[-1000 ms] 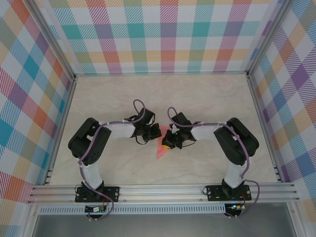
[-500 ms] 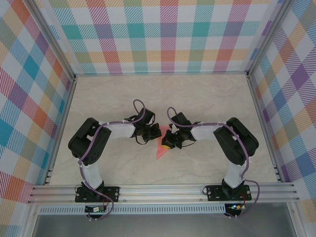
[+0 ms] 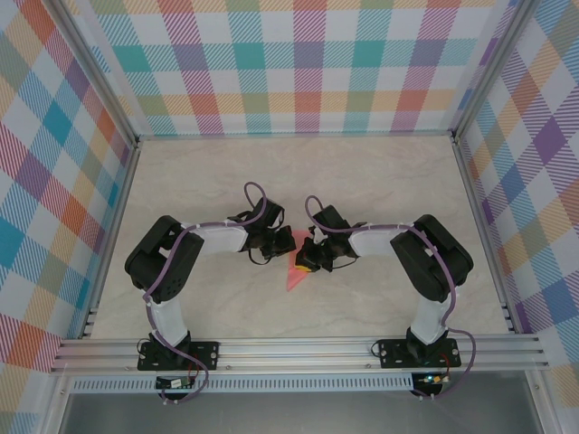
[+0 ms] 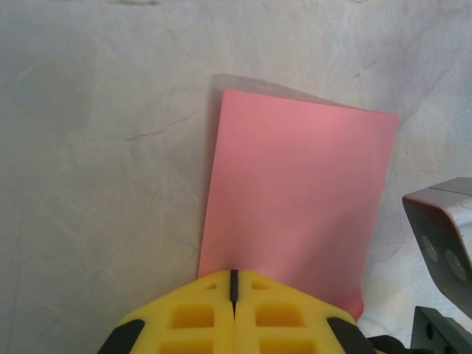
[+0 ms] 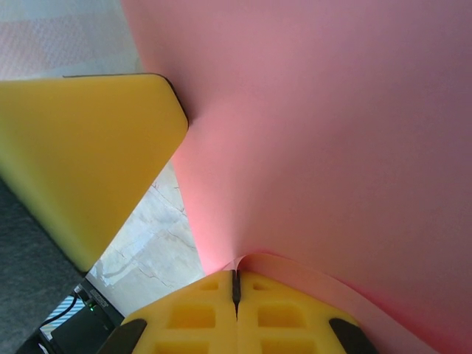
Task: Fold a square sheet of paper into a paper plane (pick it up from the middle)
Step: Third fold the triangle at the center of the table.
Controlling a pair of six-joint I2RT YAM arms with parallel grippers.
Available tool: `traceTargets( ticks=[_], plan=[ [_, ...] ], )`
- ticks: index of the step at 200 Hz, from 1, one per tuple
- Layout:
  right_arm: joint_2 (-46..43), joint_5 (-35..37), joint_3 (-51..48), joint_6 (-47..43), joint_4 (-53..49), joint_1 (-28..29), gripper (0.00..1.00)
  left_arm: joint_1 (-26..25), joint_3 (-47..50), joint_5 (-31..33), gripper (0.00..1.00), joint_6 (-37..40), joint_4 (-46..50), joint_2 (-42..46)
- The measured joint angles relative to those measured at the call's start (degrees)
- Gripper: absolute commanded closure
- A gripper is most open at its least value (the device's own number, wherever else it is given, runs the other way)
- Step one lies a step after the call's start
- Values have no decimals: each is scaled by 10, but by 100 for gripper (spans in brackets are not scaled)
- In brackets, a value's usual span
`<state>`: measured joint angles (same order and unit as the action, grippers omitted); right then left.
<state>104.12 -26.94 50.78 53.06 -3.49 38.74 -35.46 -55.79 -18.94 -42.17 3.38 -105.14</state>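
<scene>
I am looking from the left, where the plaid-patterned fabric wall (image 3: 54, 181) is bordering the pale marble-look tabletop (image 3: 181, 172). A narrow strip of bare surface is lying between that wall and the left arm's elbow, and more of it is running toward the far wall.

The left gripper (image 3: 274, 242) is sitting near the table's middle. In its wrist view the left gripper (image 4: 234, 284) is showing its yellow jaws pressed together on the near edge of the thin salmon-pink paper sheet (image 4: 295, 199), which is spreading away from the tips over the table.

From above, the paper sheet (image 3: 295, 273) is lying between the two grippers, narrowing to a point toward the aluminium rail (image 3: 298, 348). Just beside it, the right gripper (image 3: 308, 259) is reaching in from the right. In its wrist view the right gripper (image 5: 236, 284) is also clamped tight, with the paper sheet (image 5: 332, 133) curling up from its tips. Beyond the right arm, open tabletop is stretching to the right wall.

Against the frames from a second ago, I am seeing no change: both arms and the sheet are keeping the same places.

The paper is smooth, matte and unmarked, with straight edges and one lifted far edge casting a shadow. The fingers are blocky yellow plastic with moulded pockets, and the tabletop is showing faint veins.
</scene>
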Motion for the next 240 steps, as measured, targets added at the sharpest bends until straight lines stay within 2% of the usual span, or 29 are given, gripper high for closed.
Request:
traceTargets(
  ticks=[27, 45, 92, 114, 143, 172, 208, 240],
  plan=[
    [3, 2, 5, 0, -7, 0, 87, 0, -3, 12, 86, -3, 36, 15],
    [5, -1, 10, 0, -11, 0, 81, 3, -3, 35, 83, -12, 72, 43],
    [6, -8, 19, 5, -12, 2, 66, 31, 22, 77, 82, -48, 127, 127],
    [6, -9, 22, 7, -11, 2, 63, 39, 57, 74, 82, -59, 129, 160],
    [6, -9, 22, 7, -11, 2, 65, 38, 99, 39, 84, -65, 107, 200],
    [6, -3, 22, 9, -17, 2, 74, 27, 142, 3, 89, -80, 64, 245],
    [6, 8, 22, 9, -27, 3, 84, -14, 184, -27, 93, -115, 9, 259],
    [6, 14, 21, 9, -32, 3, 86, -49, 190, -39, 95, -135, -20, 250]
  ],
)
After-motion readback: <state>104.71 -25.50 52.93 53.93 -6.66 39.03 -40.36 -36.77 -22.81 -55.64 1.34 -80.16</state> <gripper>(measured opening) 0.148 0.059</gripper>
